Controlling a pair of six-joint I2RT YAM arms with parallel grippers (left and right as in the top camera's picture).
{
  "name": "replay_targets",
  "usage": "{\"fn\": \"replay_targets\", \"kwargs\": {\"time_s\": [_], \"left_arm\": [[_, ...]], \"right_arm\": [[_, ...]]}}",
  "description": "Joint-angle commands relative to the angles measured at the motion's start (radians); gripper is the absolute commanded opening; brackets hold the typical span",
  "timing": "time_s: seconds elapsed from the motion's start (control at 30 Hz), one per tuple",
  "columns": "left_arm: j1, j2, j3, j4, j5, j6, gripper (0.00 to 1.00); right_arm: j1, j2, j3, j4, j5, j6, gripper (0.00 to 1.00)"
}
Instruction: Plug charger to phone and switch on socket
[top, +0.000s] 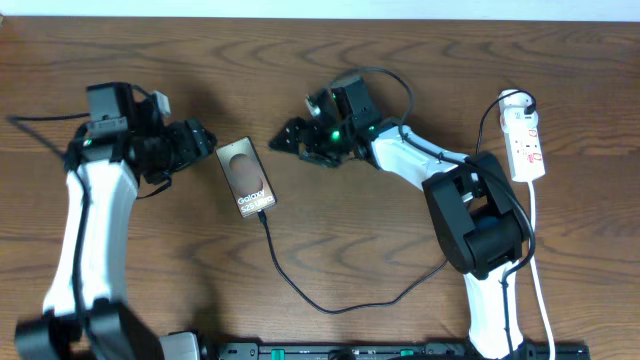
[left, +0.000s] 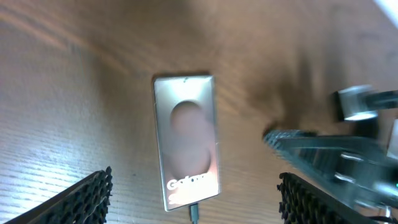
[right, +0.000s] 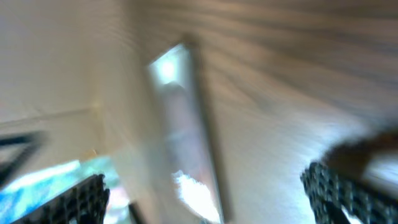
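The phone lies flat on the wooden table between my two grippers, lettering toward the front. The charger's thin black cable runs from the phone's front end in a loop toward the right arm's elbow; its plug tip sits in the phone's port. The phone fills the middle of the left wrist view and shows blurred in the right wrist view. My left gripper is open, just left of the phone. My right gripper is open and empty, just right of the phone's far end. The socket lies at the far right.
The socket's white cord runs down the right side toward the front edge, with a white plug at the strip's far end. The right arm's dark elbow is between the cable loop and the cord.
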Motion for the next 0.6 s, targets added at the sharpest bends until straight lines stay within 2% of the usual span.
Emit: {"fn": "replay_targets", "kwargs": {"time_s": [0.0, 0.17, 0.3, 0.4, 0.5, 0.57], "left_arm": [[-0.003, -0.066, 0.009, -0.004, -0.001, 0.022, 0.85], [-0.003, -0.102, 0.009, 0.004, -0.002, -0.031, 0.85], [-0.003, -0.101, 0.009, 0.004, -0.002, -0.035, 0.85], [-0.003, -0.101, 0.009, 0.004, -0.002, -0.035, 0.85], [-0.003, -0.101, 0.009, 0.004, -0.002, -0.035, 0.85], [-0.003, -0.101, 0.009, 0.004, -0.002, -0.034, 0.85]], "right_arm": [[-0.039, -0.094, 0.081, -0.205, 0.260, -0.131, 0.99], [-0.107, -0.254, 0.215, -0.579, 0.491, -0.205, 0.99], [-0.197, -0.406, 0.272, -0.668, 0.516, -0.320, 0.99], [-0.308, -0.502, 0.303, -0.706, 0.517, -0.343, 0.99], [-0.493, -0.569, 0.331, -0.764, 0.500, -0.369, 0.99], [-0.704, -0.580, 0.348, -0.826, 0.391, -0.468, 0.99]]}}
